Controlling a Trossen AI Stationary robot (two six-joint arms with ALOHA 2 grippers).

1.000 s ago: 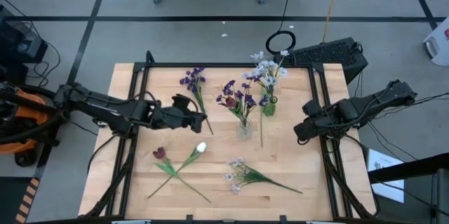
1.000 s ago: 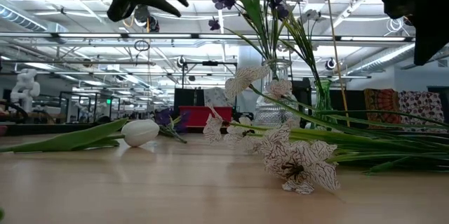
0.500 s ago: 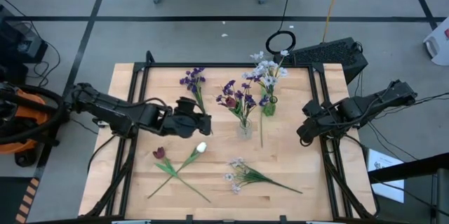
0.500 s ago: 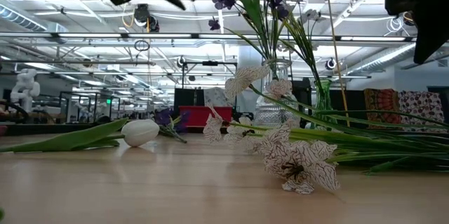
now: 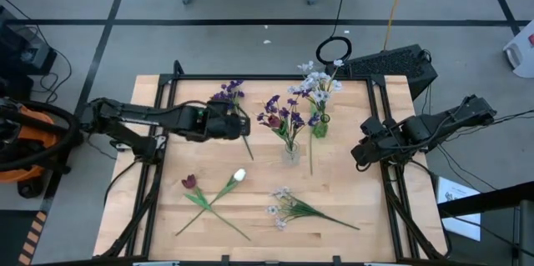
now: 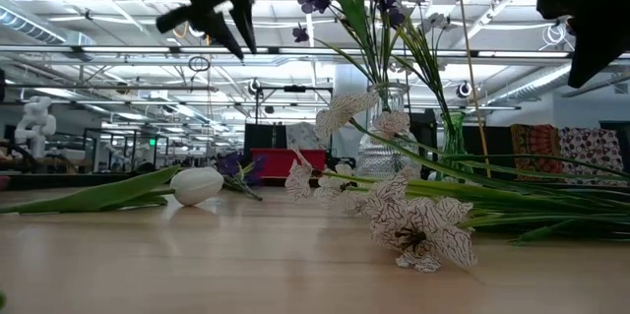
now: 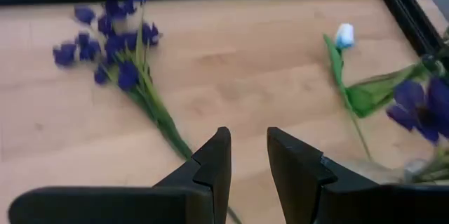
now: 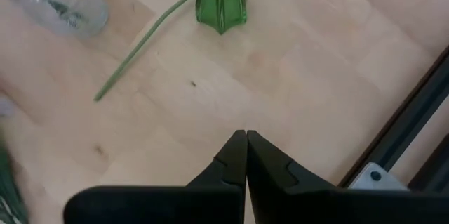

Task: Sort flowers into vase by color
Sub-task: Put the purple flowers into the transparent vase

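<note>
- Step in hand, as I judge it: the approach to the loose purple sprig point(image 5: 232, 99) at the far left of the counter point(image 5: 167, 216). The left hand point(image 5: 242, 126) hangs above the sprig's stem end, its fingers point(image 7: 212, 164) a narrow gap apart and holding nothing.
- Purple sprig: it lies flat, long axis running near-to-far across the counter with a slight slant, blossoms pointing to the far edge, bare stem point(image 7: 163, 120) pointing back toward the near side and the clear vase point(image 5: 290, 153). In the left wrist view the stem runs down to just beside the left finger.
- Next move, by my reading: come down with the fingers astride the stem, crosswise to its axis, close, lift, and turn the sprig stem-down for the clear vase, which already carries purple blooms.
- Right hand point(image 5: 359, 154): parked at the counter's right edge, fingers pressed together, empty.
- Green vase point(image 8: 221, 1): stands just beside the clear one and holds the pale blossoms.
- Left to sort: the dark red tulip point(image 5: 189, 182) and white tulip point(image 5: 239, 175), stems crossing toward the near edge, and the pale sprig point(image 5: 288, 206) lying near the front, blossoms left, stem trailing right.
</note>
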